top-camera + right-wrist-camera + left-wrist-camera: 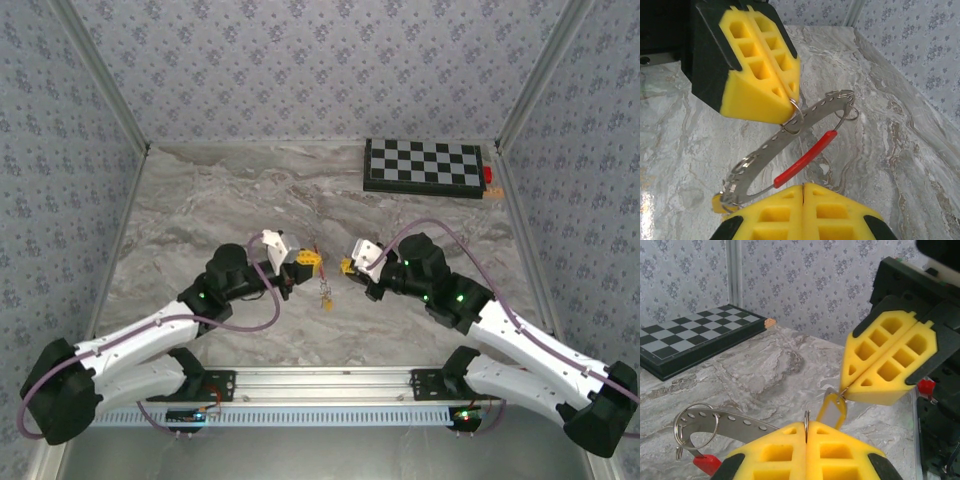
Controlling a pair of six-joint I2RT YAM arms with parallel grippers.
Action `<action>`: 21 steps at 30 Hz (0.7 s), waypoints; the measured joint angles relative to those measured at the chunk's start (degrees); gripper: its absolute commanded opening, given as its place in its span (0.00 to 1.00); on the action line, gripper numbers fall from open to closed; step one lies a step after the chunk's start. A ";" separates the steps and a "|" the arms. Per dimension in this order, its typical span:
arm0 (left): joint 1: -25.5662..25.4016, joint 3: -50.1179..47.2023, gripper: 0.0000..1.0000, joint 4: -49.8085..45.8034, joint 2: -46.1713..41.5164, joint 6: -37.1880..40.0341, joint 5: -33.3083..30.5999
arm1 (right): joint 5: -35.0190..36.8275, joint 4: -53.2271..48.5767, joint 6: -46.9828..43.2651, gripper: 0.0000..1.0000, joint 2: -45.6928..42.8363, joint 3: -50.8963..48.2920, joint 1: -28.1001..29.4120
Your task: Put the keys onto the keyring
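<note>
1. Left gripper [307, 259] and right gripper [349, 266] sit almost tip to tip over the middle of the marble table [200, 200].
2. Keyring [805, 157]: in the air between the two grippers, off the table. From the right wrist I see its red section and its perforated grey band. A few thin wire rings are bunched at the far end.
3. Left fingers [775, 452]: pressed together, pinching a small wire loop [792, 107] that is threaded on the grey band.
4. Right fingers [890, 370]: pressed together, the tip nipping the little loop at the top of the yellow key [832, 410]. The key dangles just beside my left fingertips. I cannot tell whether it is on the ring.
5. Top view: a small orange-yellow piece [325, 303] hangs at the bottom of the ring. It is too small for me to tell which key it is.
6. Chessboard [425, 165]: far right corner, well apart from the work.
</note>
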 measured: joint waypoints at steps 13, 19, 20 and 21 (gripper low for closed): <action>-1.92 -0.61 0.00 -2.49 -2.82 2.64 -0.39 | -1.70 1.49 -0.42 0.00 0.00 -0.02 0.17; -2.71 -0.66 0.00 -3.56 -3.26 3.91 -0.68 | -2.01 2.89 -0.46 0.00 0.02 -0.02 0.81; -2.86 -0.66 0.00 -3.91 -3.26 4.09 -0.81 | -2.08 3.04 -0.46 0.00 0.11 -0.02 0.96; -2.99 -0.66 0.00 -4.20 -3.26 4.31 -0.85 | -2.12 3.21 -0.48 0.00 0.22 -0.02 1.14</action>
